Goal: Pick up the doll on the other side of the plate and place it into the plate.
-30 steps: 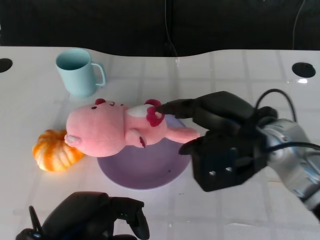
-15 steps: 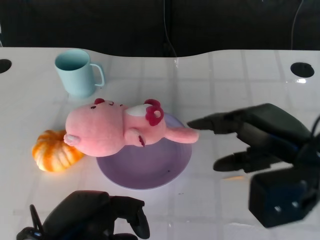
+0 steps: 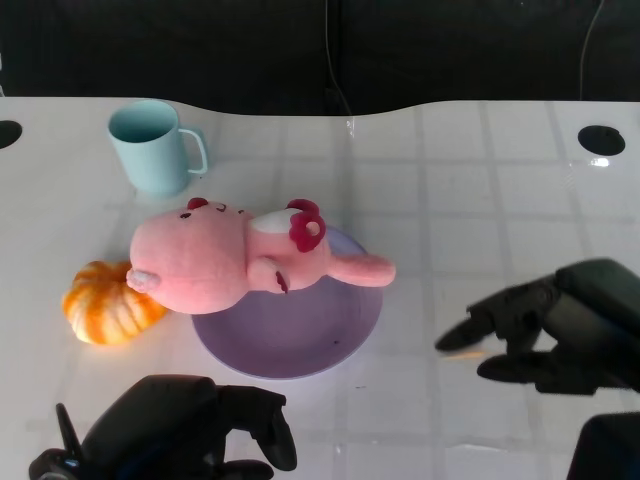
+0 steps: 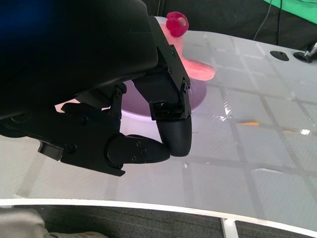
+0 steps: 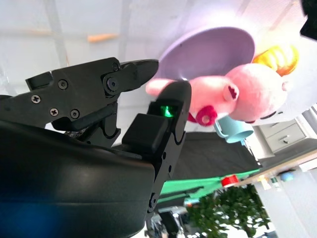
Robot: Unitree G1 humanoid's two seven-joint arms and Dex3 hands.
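We see a white desk with faint grid lines and a dark backdrop behind its far edge. On it stand a pale blue mug, an orange pumpkin toy and a purple plate. The pink doll lies on its side across the plate's far rim, its head overhanging the left edge and touching the pumpkin toy. The right hand hovers to the right of the plate, well apart from the doll, fingers partly closed and holding nothing. The left hand sits at the near edge with fingers curled inward around nothing. Compared with one second ago, the right hand, then touching the doll over the plate, has withdrawn rightward and toward us; the doll has kept its position.
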